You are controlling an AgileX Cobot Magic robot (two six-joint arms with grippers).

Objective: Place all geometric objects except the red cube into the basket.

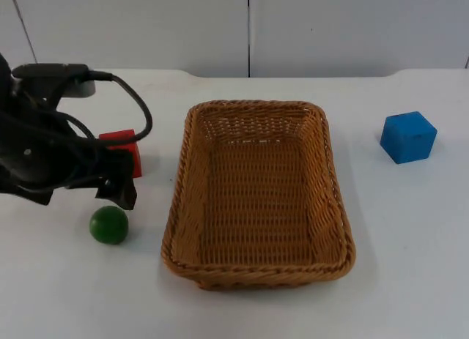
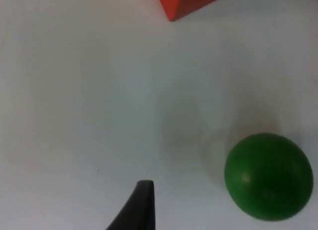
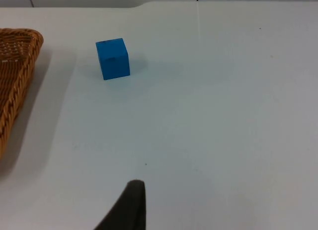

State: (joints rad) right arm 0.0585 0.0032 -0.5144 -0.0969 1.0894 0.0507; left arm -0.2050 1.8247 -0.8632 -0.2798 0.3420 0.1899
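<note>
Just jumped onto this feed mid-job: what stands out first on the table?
A large woven wicker basket sits empty in the middle of the white table. The left gripper hangs above a green ball on the basket's left, with a red cube just behind it. A bright blue cube stands alone on the basket's far right.
</note>
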